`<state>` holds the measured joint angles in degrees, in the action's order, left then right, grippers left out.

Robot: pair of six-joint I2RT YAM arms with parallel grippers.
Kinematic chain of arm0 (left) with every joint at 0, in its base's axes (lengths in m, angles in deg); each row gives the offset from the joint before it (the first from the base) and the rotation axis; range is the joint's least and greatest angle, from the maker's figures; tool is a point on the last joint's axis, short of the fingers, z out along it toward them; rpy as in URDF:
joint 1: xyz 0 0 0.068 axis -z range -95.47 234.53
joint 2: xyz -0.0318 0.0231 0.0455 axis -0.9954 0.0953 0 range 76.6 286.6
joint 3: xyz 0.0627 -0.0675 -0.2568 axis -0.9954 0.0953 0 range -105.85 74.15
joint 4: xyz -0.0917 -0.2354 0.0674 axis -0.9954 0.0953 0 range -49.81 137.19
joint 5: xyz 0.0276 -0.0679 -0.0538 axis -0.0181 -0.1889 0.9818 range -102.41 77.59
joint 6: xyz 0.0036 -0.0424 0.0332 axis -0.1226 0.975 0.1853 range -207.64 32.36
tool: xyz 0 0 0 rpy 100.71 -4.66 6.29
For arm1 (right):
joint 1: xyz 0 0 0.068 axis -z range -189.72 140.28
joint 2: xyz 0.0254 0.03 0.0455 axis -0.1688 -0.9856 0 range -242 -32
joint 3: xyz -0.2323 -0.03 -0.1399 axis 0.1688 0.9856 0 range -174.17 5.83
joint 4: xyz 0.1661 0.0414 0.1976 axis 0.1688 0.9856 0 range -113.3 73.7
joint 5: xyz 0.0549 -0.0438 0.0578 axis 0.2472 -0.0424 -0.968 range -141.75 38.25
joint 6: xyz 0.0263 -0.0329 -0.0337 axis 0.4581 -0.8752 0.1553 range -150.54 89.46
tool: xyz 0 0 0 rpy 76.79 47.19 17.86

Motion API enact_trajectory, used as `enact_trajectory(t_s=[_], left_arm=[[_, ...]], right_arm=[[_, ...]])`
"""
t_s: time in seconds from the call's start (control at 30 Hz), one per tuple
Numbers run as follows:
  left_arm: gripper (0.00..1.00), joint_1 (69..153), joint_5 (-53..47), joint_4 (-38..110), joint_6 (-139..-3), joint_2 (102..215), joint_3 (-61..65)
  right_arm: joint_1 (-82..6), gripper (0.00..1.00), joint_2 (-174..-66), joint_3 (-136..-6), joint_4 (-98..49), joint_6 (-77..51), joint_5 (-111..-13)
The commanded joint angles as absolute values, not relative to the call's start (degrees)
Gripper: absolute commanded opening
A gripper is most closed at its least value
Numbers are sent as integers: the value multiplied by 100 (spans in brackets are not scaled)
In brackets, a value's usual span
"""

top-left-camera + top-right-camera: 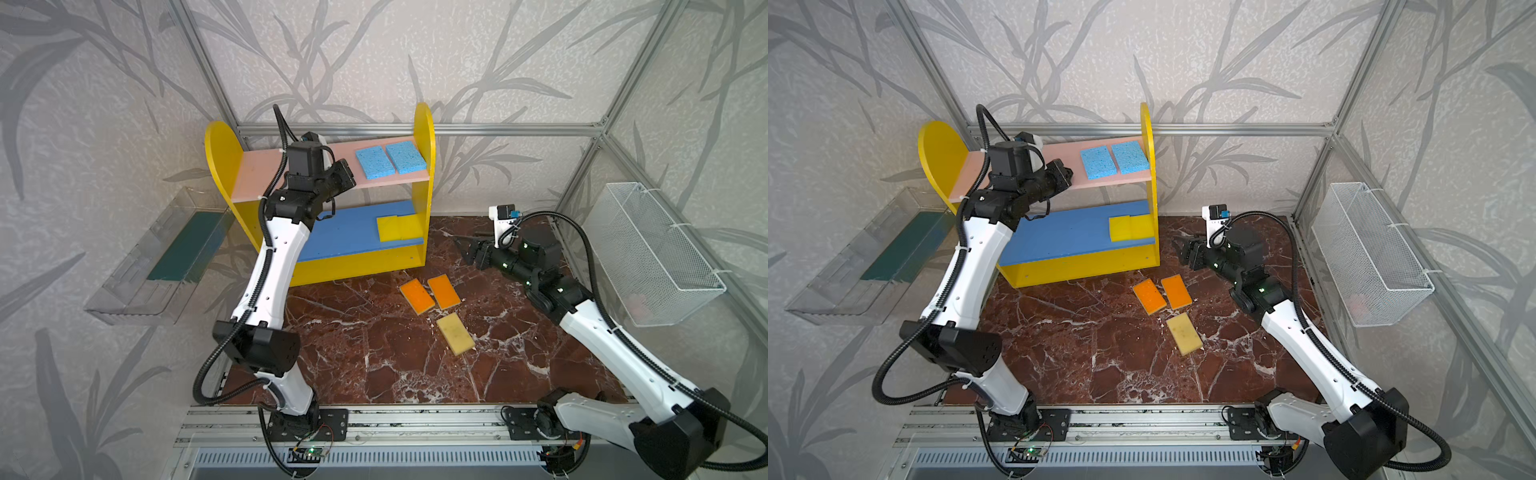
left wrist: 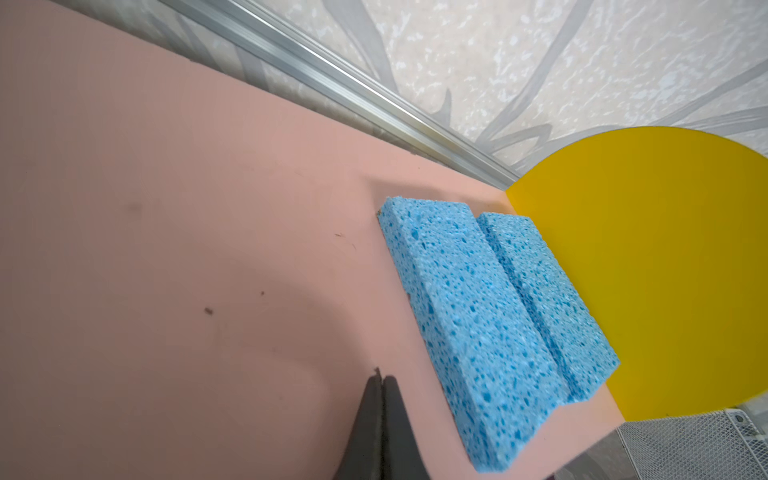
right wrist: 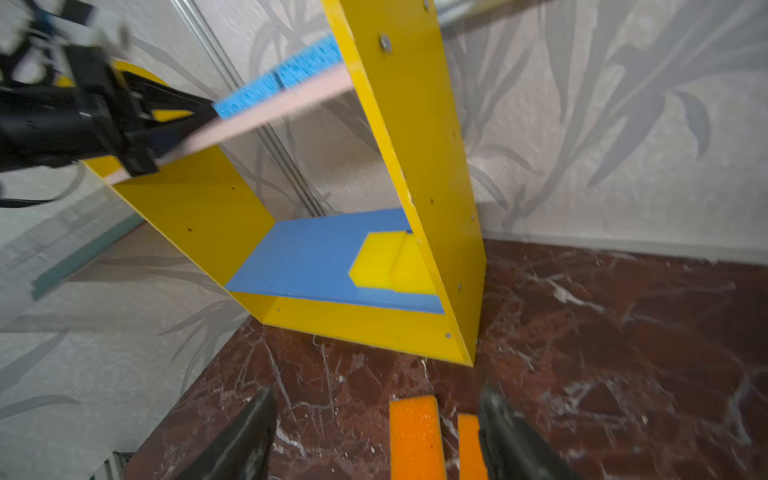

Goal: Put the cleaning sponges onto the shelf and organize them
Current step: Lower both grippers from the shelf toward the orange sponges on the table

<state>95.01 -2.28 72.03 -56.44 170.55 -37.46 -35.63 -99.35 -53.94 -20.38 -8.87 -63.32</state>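
The shelf stands at the back of the table, with yellow sides, a pink upper board and a blue middle board. Two light blue cleaning sponges lie side by side at the pink board's right end. Two bright yellow sponges lie on the blue board by the right panel. On the table lie two orange sponges and a pale yellow one. My left gripper is shut and empty over the pink board, just left of the blue sponges. My right gripper is open over the table right of the shelf, near the orange sponges.
A clear plastic tray with a green liner hangs at the left. A white wire mesh basket hangs at the right wall. An aluminium rail runs behind the shelf. The table top is dark red marble.
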Motion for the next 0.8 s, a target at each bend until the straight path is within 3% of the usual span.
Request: enact_trajectory(t_s=[0.0,0.2,0.3,0.5,0.67,0.77], left_arm=[[14,9796,-696,6648,-5788,16238,-2720],[56,10271,-1005,6261,-5658,15015,-1086],[66,10674,-1123,6228,-5583,14587,-469],[77,11395,-1336,6102,-5339,13913,1062],[80,11710,-1302,5976,-5120,13472,2416],[81,11785,-1349,5863,-4980,13224,3020]], right_arm=[[-3556,76,-10094,-5094,-1575,-835,-5966],[-3556,88,-10531,-4805,-1321,-1135,-5806],[-3556,89,-10940,-4744,-1253,-1173,-5740],[-3577,89,-11944,-4960,-977,-1393,-5845],[-3743,99,-12543,-5176,-902,-1678,-5700],[-3855,100,-12884,-5380,-813,-1753,-5508]])
